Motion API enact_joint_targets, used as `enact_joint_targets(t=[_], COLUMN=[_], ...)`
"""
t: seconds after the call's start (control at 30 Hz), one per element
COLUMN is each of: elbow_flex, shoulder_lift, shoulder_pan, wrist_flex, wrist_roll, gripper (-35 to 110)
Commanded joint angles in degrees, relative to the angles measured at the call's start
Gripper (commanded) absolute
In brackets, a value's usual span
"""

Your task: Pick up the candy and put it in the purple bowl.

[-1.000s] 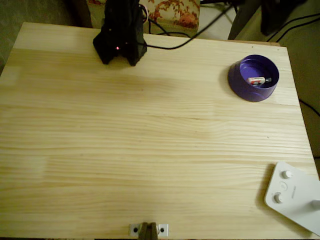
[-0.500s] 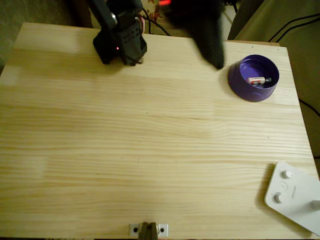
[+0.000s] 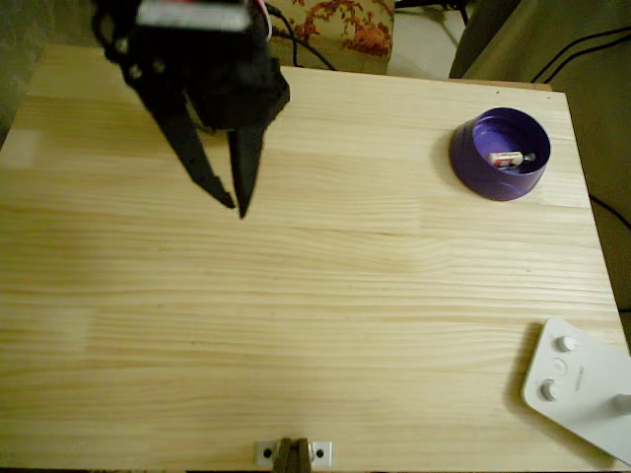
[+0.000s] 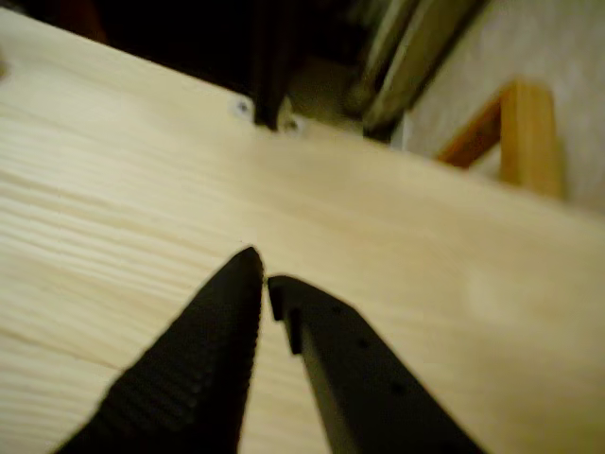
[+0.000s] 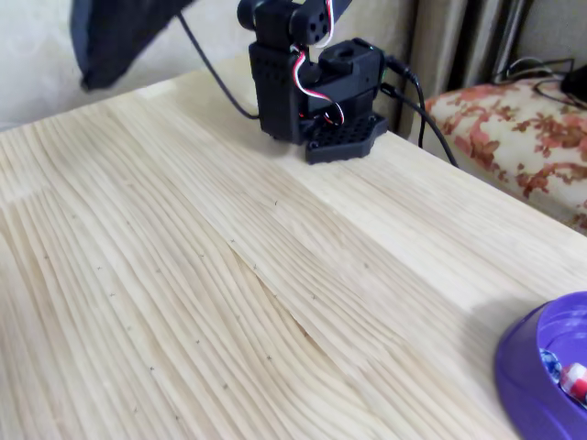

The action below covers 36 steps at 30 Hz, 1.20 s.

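The candy (image 3: 505, 158), white and red, lies inside the purple bowl (image 3: 475, 169) at the table's back right in the overhead view. The fixed view shows the same bowl (image 5: 537, 385) at the bottom right edge, with the candy (image 5: 574, 378) just visible in it. My black gripper (image 3: 237, 208) hangs over the back left part of the table, far to the left of the bowl, fingers pointing toward the front edge. In the wrist view the gripper (image 4: 264, 276) has its tips almost touching, shut, with nothing between them and bare wood beneath.
The arm's black base (image 3: 237, 99) stands at the back edge, its cables trailing off behind it. A white device with round buttons (image 3: 582, 384) sits at the front right corner. A small metal bracket (image 3: 293, 453) is at the front edge.
The arm has swung from near the bowl at the back right over to the back left of the table. The candy has stayed in the bowl.
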Motion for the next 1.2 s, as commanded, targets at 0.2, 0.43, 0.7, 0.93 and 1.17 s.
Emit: enact_joint_targets(t=[0.2,0.43,0.7,0.93,1.17], elbow_flex=[15.91,23.99,28.12,28.21,28.21], shoulder_lift=[19.86,29.27,35.95,36.04,36.04], shoulder_pan=[4.75,5.36,7.12,7.47,7.38], wrist_flex=[1.93,2.55,4.75,4.75,4.75], wrist_roll=[5.45,6.42,6.59,6.68,6.59], gripper=[0,0,0,0,0])
